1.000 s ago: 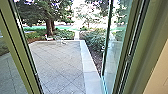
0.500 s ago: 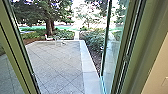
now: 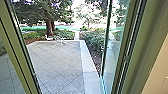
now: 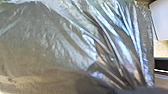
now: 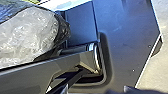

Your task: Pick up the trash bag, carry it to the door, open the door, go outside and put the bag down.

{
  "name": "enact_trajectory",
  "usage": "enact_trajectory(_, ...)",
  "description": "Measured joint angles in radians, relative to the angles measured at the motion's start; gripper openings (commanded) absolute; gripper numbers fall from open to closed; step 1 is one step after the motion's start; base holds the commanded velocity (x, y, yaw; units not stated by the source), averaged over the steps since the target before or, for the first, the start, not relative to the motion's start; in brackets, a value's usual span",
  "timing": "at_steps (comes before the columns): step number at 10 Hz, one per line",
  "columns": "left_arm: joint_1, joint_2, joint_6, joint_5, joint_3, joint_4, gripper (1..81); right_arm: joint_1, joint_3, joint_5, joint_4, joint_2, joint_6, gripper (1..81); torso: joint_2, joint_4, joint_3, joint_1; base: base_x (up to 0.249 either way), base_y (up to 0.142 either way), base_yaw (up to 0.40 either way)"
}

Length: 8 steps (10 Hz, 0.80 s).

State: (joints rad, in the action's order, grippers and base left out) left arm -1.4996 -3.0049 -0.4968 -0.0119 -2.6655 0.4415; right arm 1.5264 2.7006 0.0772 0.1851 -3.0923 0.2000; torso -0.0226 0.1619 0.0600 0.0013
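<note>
Through the doorway in the head view, the glass door [image 3: 112, 55] stands open at the right, its pane swung outward. In the left wrist view the thin, shiny trash bag [image 4: 50, 42] is large and close, its film drawn into tight folds that converge at my left gripper [image 4: 135, 88], which is shut on it. The pale, crinkled side of the trash bag [image 5: 27, 35] also appears in the right wrist view, beyond the robot's jointed bar. My right gripper [image 5: 96, 89] is open, its two tips apart and nothing visibly held between them.
Green door-frame posts [image 3: 13, 50] flank the opening, with a beige wall [image 3: 157, 75] at the far right. Outside lies a paved patio [image 3: 57, 65] with a pale border strip [image 3: 88, 67]. Farther out are white chairs [image 3: 60, 40], shrubs [image 3: 93, 40] and a tree trunk [image 3: 49, 27].
The head camera's view has shifted very slightly, so the door frame and glass pane appear a little differently placed. The glass door remains open.
</note>
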Motion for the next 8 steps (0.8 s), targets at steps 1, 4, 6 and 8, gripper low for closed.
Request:
enact_trajectory(1,0.0,-0.001,0.0,0.0,0.0,0.0,1.0,0.0,0.0,0.0,0.0,0.0,0.0,81.1,0.0,0.0,0.0,0.0,0.0,0.0,0.0)
enact_trajectory(4,0.0,-0.001,0.0,0.0,0.0,0.0,1.0,0.0,0.0,-0.002,0.0,0.0,0.0,81.1,0.0,0.0,0.0,0.0,0.028,0.0,0.0)
enact_trajectory(6,-0.019,-0.001,0.0,0.001,0.0,0.0,1.0,0.013,0.0,-0.009,-0.005,0.0,0.012,81.1,-0.002,0.0,-0.001,-0.003,0.104,0.0,0.0)
enact_trajectory(8,-0.001,-0.001,0.0,-0.002,0.0,0.0,1.0,0.003,0.0,-0.007,0.0,-0.002,-0.001,81.1,0.0,0.0,0.0,-0.001,0.112,0.0,0.0)
